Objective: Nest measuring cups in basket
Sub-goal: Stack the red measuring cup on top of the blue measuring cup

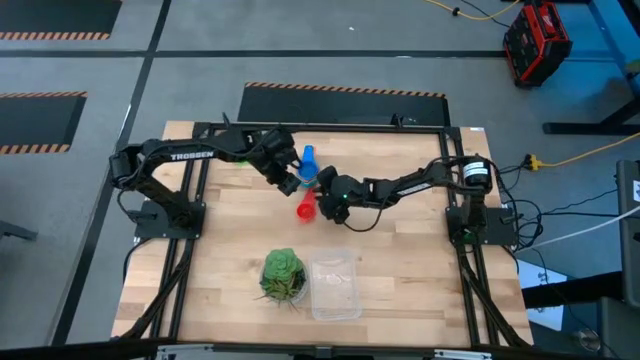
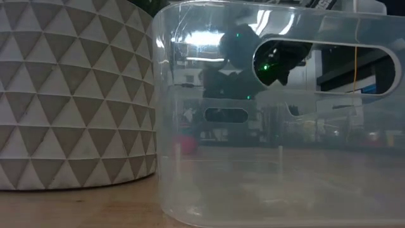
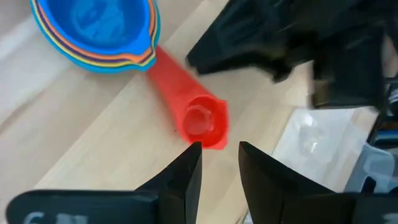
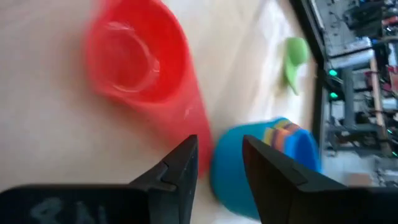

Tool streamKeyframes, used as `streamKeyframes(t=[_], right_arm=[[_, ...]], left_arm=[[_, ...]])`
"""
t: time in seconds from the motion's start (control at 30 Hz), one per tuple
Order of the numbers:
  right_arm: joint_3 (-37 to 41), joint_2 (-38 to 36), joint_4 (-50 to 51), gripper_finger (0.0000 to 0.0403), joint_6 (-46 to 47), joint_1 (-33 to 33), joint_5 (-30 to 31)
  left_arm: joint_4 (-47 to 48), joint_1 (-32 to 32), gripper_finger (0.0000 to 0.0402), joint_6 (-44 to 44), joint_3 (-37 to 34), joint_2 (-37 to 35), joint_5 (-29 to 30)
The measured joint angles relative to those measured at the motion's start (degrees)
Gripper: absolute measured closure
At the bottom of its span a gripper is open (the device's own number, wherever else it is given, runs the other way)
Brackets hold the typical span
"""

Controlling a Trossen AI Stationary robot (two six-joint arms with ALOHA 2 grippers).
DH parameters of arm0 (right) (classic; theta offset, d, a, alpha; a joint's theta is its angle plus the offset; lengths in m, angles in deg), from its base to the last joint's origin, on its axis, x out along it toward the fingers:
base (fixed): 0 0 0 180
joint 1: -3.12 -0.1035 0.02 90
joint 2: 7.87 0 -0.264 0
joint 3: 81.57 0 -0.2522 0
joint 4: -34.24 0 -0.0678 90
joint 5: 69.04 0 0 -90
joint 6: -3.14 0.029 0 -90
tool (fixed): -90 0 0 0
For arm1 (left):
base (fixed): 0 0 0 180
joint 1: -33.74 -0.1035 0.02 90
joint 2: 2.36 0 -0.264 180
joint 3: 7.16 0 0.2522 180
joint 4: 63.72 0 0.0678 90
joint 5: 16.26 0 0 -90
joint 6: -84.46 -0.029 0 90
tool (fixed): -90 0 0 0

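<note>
- low view: the clear basket fills the centre and right of the frame; the red cup behind it shows only as a blur.
- left gripper: fingers slightly apart, empty, just above the red cup.
- right gripper: fingers parted near the red handle, not gripping it.
- nested cups lie mid-tabletop, well apart from the basket.

Table centre is being crowded by both grippers, left and right, beside the red cup. Basket front approach is being flanked by the leafy ball.
</note>
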Motion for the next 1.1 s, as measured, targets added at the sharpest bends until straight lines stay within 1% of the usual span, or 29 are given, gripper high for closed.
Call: streamKeyframes(t=[0.07,0.27,0.33,0.53,0.67,0.73,0.8,0.87,0.97,1.1], right_arm=[[0.0,-1.8,2.6,0.0272,0.0,0.0,1.4],[0.0,-7.4,14.7,0.0272,0.2,0.0,1.7],[0.0,-9.0,18.5,0.0272,1.5,0.0,1.7],[0.0,-13.5,28.2,0.0272,5.0,0.1,1.8],[0.0,-16.5,33.1,0.0272,7.3,0.1,2.2],[0.0,-17.9,35.0,0.0272,8.9,0.1,4.0],[0.0,-19.1,36.2,0.0272,9.3,0.1,6.3],[0.0,-20.0,37.5,0.0272,9.3,0.1,7.6],[0.0,-21.1,37.6,0.0272,9.2,0.1,7.9],[0.0,-21.4,37.9,0.0272,9.2,0.1,7.8]], left_arm=[[0.1,0.0,0.0303,0.0,0.0,2.0,-0.8],[-2.5,-0.1,0.0303,-1.6,0.0,8.3,-5.0],[-2.8,-0.2,0.0303,-1.8,0.0,10.3,-6.8],[-8.0,-1.1,0.0303,-3.1,0.0,15.1,-10.6],[-10.2,-2.3,0.0303,-3.1,0.0,17.4,-10.3],[-10.0,-2.8,0.0303,-3.1,-0.1,17.9,-10.0],[-11.8,-3.0,0.0303,-3.1,0.1,18.7,-8.6],[-11.1,-3.0,0.0303,-3.0,-0.1,18.9,-7.5],[-12.7,-3.0,0.0303,-3.0,0.1,19.1,-6.0],[-13.2,-2.5,0.0303,-2.7,0.0,20.3,-5.7]])
